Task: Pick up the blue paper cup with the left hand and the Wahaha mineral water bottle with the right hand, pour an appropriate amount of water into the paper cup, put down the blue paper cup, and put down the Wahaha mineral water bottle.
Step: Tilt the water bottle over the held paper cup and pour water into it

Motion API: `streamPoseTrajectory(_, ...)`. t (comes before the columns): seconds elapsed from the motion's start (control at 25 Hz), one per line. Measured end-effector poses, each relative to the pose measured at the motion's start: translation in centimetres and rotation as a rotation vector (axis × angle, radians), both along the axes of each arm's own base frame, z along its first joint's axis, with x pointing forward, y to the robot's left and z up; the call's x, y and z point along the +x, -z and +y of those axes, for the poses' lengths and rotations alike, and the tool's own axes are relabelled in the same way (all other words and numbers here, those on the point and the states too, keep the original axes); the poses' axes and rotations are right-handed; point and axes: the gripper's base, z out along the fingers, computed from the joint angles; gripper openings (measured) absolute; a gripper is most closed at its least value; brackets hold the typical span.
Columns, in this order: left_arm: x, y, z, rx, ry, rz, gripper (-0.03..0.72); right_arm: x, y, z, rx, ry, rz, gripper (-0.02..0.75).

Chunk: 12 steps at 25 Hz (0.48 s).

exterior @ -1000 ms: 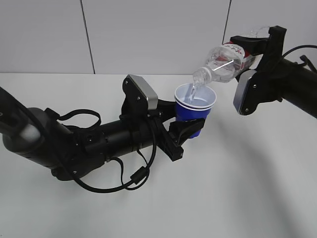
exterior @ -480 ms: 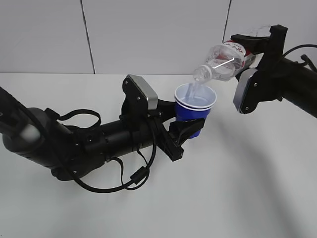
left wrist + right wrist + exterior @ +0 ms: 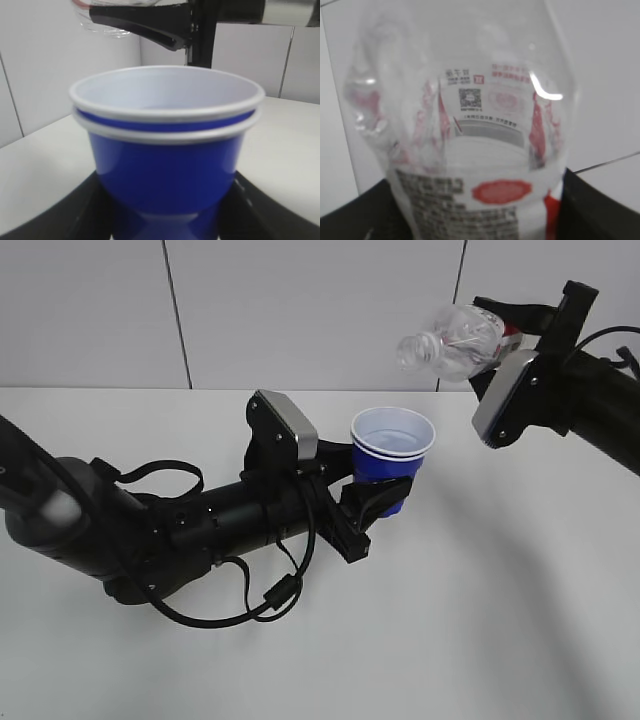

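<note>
Blue paper cup (image 3: pixel 391 455) sits clamped in the left hand's (image 3: pixel 372 502) fingers above mid-bench; a careless set-down could slosh it. The right hand's (image 3: pixel 520 340) fingers grip the Wahaha mineral water bottle (image 3: pixel 452 341), which could drip. Its red-and-white label's print is unreadable.

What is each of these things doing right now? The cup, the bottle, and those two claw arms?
blue paper cup: upright, held off the table, looks like two nested cups.
Wahaha mineral water bottle: uncapped, lying nearly level in the air, its neck up and to the right of the cup's rim, no water running out.
left hand: clamped around the cup's lower part.
right hand: gripping the bottle around its label end.
</note>
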Motion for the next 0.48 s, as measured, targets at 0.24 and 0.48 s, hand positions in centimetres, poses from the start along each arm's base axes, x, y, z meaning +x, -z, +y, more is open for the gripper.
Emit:
streamPoseTrajectory(0.24,0.09,-0.02,0.05,-0.004,-0.011,0.003,0.426,0.09,-0.13,-0.20,0.261,-0.006,0.121,0.449)
streamPoseTrajectory(0.48,0.41,-0.09,0.23,-0.008,-0.052,-0.006,0.426,0.34,-0.30,-0.80,0.545,0.025,0.226,0.449)
